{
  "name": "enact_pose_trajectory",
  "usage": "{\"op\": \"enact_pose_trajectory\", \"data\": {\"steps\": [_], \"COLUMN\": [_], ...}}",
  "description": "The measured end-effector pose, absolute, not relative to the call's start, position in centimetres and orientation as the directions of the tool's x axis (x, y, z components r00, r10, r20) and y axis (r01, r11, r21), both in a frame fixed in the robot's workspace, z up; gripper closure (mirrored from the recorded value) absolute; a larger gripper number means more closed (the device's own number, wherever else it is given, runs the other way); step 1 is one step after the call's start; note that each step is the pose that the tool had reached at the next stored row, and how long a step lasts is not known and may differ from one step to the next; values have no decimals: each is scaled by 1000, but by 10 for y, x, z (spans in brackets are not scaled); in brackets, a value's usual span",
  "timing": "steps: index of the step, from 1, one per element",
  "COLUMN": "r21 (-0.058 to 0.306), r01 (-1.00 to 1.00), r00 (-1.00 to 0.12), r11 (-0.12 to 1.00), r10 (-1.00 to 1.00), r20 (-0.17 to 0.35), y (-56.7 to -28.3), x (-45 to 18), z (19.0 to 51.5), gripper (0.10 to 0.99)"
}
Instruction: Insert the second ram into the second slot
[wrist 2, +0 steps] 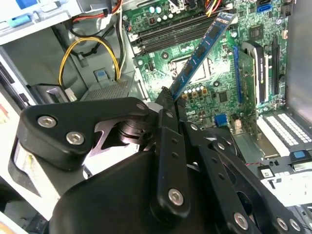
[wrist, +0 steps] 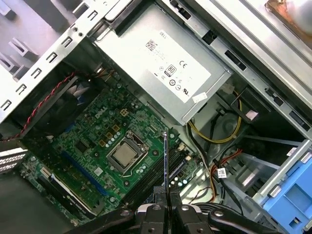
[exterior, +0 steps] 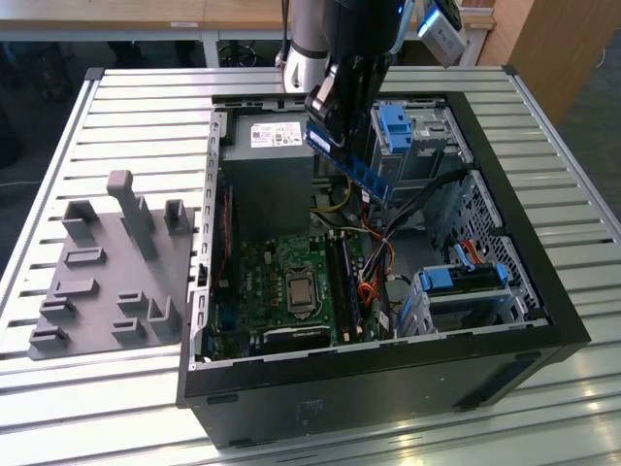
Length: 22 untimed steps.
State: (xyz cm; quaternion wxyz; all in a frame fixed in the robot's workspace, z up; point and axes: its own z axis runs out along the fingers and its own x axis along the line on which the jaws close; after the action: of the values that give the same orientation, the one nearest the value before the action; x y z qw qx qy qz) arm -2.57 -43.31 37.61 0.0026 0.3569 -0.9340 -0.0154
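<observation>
Carry step: jaws clenched on ram stick point(exterior: 361, 175), above motherboard point(exterior: 281, 267).
Stick tilted; seating likely needs squaring over slots point(exterior: 342, 282).

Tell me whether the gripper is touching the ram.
Touching. In the first wrist view the gripper pinches the ram from both sides, with the stick seen edge-on rising from between its tips.

second ram point(wrist 2: 202, 51), blue stick, tilted midair
</observation>
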Motion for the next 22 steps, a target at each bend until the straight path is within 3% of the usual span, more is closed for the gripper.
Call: {"op": "enact_pose_trajectory", "data": {"steps": [22], "r21": [31], "r01": [-545], "r00": [-839], "r11": [838], "r10": [-545], "r20": [-6], "y": [-433], "x": [-26], "z": [376], "gripper": [949]}}
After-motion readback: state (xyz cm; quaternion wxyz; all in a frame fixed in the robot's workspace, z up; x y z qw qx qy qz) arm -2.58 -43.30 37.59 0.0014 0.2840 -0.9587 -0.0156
